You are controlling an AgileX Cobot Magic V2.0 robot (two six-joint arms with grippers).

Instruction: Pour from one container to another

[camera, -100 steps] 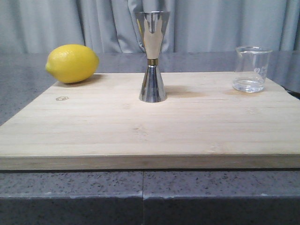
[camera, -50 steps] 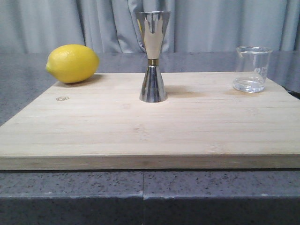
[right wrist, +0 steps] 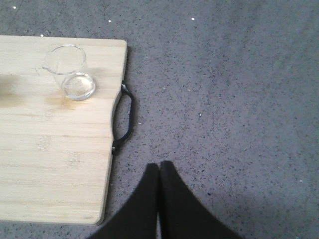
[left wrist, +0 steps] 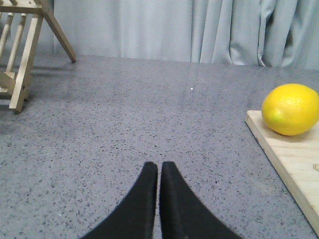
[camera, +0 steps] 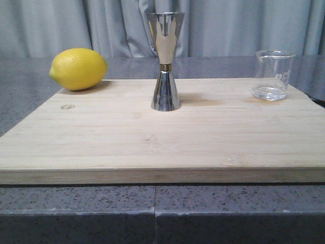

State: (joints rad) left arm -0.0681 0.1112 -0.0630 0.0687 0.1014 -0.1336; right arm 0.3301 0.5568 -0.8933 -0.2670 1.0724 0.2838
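Observation:
The clear glass beaker (camera: 273, 74) stands upright at the board's far right with a little clear liquid in its bottom; the right wrist view shows the beaker (right wrist: 70, 72) near the board's corner. At the middle of the wooden board (camera: 162, 137) stands the mirror-polished steel jigger (camera: 165, 61), upright, with a gold band at its waist. My left gripper (left wrist: 159, 167) is shut with nothing in it, over grey counter left of the board. My right gripper (right wrist: 159, 167) is likewise shut on nothing, over counter right of the board. Neither gripper appears in the front view.
A yellow lemon (camera: 78, 68) lies at the board's far left corner, and the left wrist view shows that lemon (left wrist: 290, 109) too. A black handle (right wrist: 124, 119) sticks out from the board's right edge. A wooden rack (left wrist: 22, 45) stands far left on the counter. Grey curtains hang behind.

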